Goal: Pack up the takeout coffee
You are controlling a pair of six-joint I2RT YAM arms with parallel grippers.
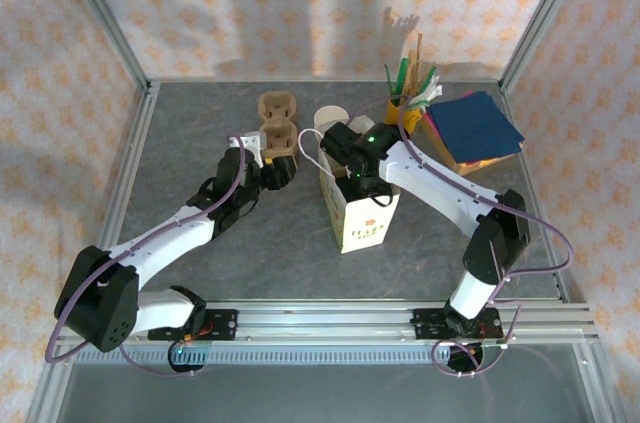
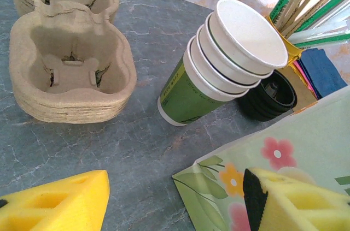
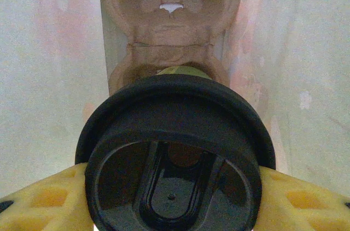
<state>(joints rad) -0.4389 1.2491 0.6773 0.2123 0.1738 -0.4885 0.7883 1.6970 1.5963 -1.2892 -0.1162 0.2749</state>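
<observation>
While the left gripper (image 2: 175, 187) hangs with its yellow foam jaws spread beside the white flower-printed paper bag (image 1: 362, 228), the right gripper (image 3: 175, 201) inside that bag clamps the takeout coffee (image 3: 175, 149), a green-banded paper cup with a black plastic lid. The cup's long axis stands upright. The brown moulded-pulp carrier (image 3: 170, 45) lies below it, so the coming move looks like a short descent.
</observation>
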